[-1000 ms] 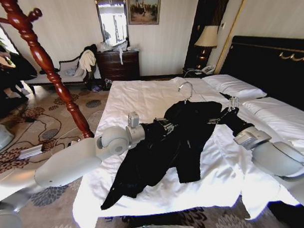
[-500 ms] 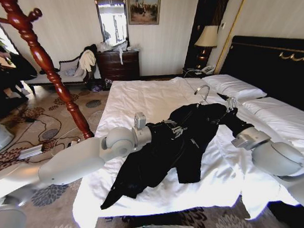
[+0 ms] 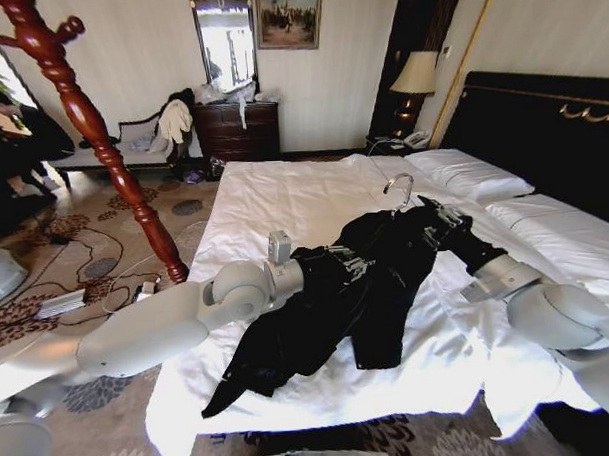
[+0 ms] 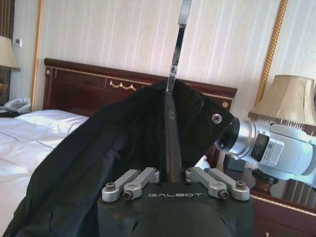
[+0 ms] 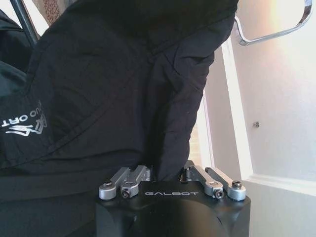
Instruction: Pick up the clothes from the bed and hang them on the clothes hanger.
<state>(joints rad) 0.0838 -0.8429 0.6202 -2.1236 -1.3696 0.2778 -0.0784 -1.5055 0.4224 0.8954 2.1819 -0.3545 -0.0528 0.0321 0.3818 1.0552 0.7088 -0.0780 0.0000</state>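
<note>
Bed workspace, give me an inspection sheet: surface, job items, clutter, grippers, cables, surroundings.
Surface: bed, white sheets, rumpled.
Job's things: black jacket draped on the clothes hanger, silver hook up; lower jacket lies on the sheets.
Clutter: nothing seen on the bed.
Grippers: left gripper shut on the hanger's neck; right gripper closing on jacket fabric.
Cables: cords on the carpet left of the bed.
Surroundings: wooden coat stand, dresser, lamp, black headboard.
</note>
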